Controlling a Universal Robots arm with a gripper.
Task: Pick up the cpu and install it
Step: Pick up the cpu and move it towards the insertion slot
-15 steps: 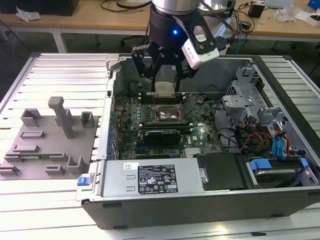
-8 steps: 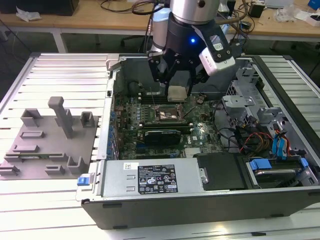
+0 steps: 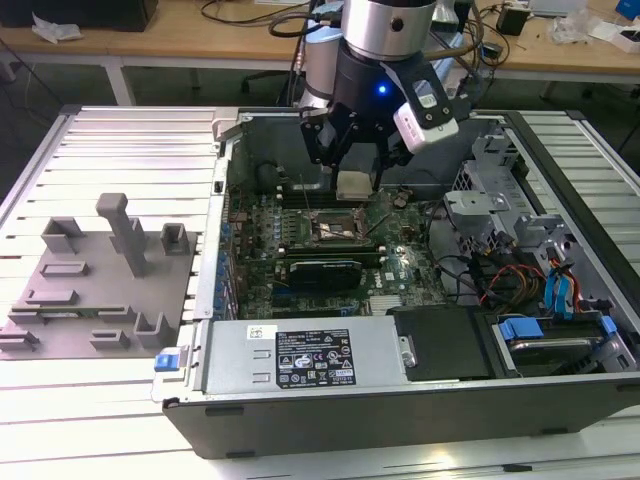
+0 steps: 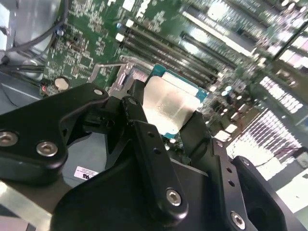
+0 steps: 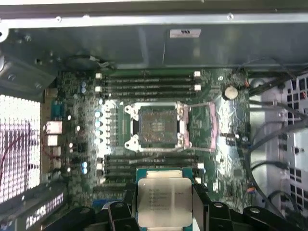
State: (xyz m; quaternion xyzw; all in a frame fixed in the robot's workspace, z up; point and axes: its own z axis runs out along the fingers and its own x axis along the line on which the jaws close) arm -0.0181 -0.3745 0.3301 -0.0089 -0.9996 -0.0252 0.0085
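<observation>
Silvery cpu point(image 5: 164, 201): in your gripper point(image 3: 356, 172), hanging above the board point(image 5: 226, 144), near the open socket point(image 5: 158, 126), apart from it.
Handling: light, stiff, flat; slick lid, fragile underside, by my read.
Hold: your best grip is two opposite edges, as now; stay off the faces.
Jaws: clamped on the cpu's side edges.
Arm: your wrist points straight down inside the case point(image 3: 400, 400); cpu roughly level, lid up.
</observation>
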